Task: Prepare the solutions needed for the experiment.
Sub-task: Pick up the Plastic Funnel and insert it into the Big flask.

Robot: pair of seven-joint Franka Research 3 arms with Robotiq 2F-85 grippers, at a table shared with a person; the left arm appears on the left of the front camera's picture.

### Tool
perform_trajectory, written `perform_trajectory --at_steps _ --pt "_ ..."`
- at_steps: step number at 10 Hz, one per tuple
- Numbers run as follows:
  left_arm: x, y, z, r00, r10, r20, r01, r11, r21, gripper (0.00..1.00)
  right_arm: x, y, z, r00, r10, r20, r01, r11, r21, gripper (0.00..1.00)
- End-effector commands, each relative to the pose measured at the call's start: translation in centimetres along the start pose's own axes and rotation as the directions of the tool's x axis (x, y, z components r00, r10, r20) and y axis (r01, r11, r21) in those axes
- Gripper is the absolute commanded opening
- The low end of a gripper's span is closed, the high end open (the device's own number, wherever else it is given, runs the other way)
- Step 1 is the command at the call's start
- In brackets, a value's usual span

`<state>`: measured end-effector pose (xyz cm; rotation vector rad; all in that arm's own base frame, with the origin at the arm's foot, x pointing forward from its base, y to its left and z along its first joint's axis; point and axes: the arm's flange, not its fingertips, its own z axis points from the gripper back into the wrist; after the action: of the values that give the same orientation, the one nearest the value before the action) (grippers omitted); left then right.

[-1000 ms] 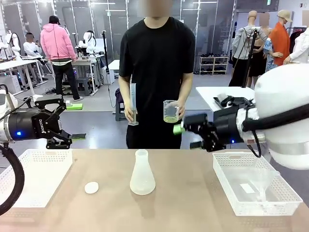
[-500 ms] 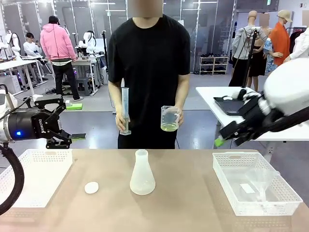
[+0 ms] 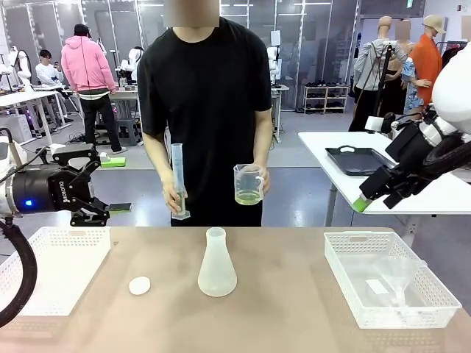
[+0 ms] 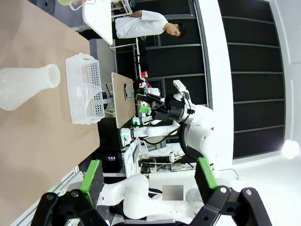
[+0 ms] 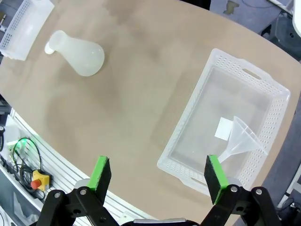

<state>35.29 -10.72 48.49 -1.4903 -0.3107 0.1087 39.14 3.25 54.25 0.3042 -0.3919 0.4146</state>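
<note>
left gripper point(image 3: 101, 185): left edge of frame, hanging above the left basket point(image 3: 66, 232), jaws spread wide, nothing between them. Its own wrist view agrees. White cap point(image 3: 139, 285) lies on the table point(image 3: 294, 309) between that basket and the flask.

Centre: person's hand point(image 3: 175, 200) holds the graduated cylinder point(image 3: 176, 165) upright. Conical flask point(image 3: 217, 265) stands on the table at mid-frame, long axis vertical, mouth up, touching nothing. It looks empty, but it's frosted, so not certain.

the solutions point(image 3: 248, 198): shallow yellow-green layer in the bottom of the measuring jug point(image 3: 246, 176), held level in the person's other hand point(image 3: 263, 180), above and behind the flask, slightly right of its mouth.

Key relation: the jug is up and back from the flask mouth, well off the table. Both grippers sit roughly level with it and well apart from it, the right one marginally nearer. My read: the pour wants the funnel point(image 3: 401, 271) first. It sits in the right basket point(image 3: 340, 268), below the right gripper point(image 3: 370, 195), so that's the right arm's job.

right gripper: wide and empty, clear in its wrist view, hard to read from the front.

Views: right wrist looks down into the basket and shows the funnel's stem pointing lower left, beside a white slip point(image 5: 225, 128). The front view shows them too. The left wrist view is rolled, so the flask reads sideways at upper left.
</note>
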Motion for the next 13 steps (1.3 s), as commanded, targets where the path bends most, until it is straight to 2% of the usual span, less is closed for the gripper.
perform_trajectory --at_steps 1,5,6,7,8,9,11,13 --pt "-0.2 -0.3 -0.2 1.000 0.019 0.006 -0.019 1.000 -0.024 1.00 0.0 -0.2 -0.6 1.000 0.003 0.009 -0.003 1.000 0.006 1.00" --pt "-0.2 -0.3 -0.2 1.000 0.019 0.006 -0.019 1.000 -0.024 1.00 0.0 -0.1 -0.4 1.000 -0.006 -0.006 0.006 1.000 0.003 1.00" --pt "-0.2 -0.3 -0.2 1.000 0.019 0.006 -0.019 1.000 -0.024 1.00 0.0 -1.8 -0.8 0.995 0.089 -0.043 -0.092 0.994 -0.058 1.00" --pt "-0.2 -0.3 -0.2 1.000 0.019 0.006 -0.019 1.000 -0.024 1.00 0.0 -3.8 -1.1 0.969 0.225 -0.103 -0.231 0.972 -0.050 1.00" --pt "-0.2 -0.3 -0.2 1.000 0.019 0.006 -0.019 1.000 -0.024 1.00 0.1 -5.5 -1.2 0.942 0.306 -0.137 -0.311 0.950 -0.021 1.00" --pt "-0.2 -0.3 -0.2 1.000 0.019 0.006 -0.019 1.000 -0.024 1.00 0.3 -7.1 -0.8 0.893 0.424 -0.149 -0.428 0.904 0.004 1.00" --pt "-0.2 -0.3 -0.2 1.000 0.019 0.006 -0.019 1.000 -0.024 1.00 1.3 -9.6 -0.4 0.800 0.559 -0.220 -0.571 0.821 0.007 1.00" --pt "-0.2 -0.3 -0.2 1.000 0.019 0.006 -0.019 1.000 -0.024 1.00 2.6 -10.8 -0.6 0.720 0.635 -0.281 -0.657 0.754 0.019 1.00"
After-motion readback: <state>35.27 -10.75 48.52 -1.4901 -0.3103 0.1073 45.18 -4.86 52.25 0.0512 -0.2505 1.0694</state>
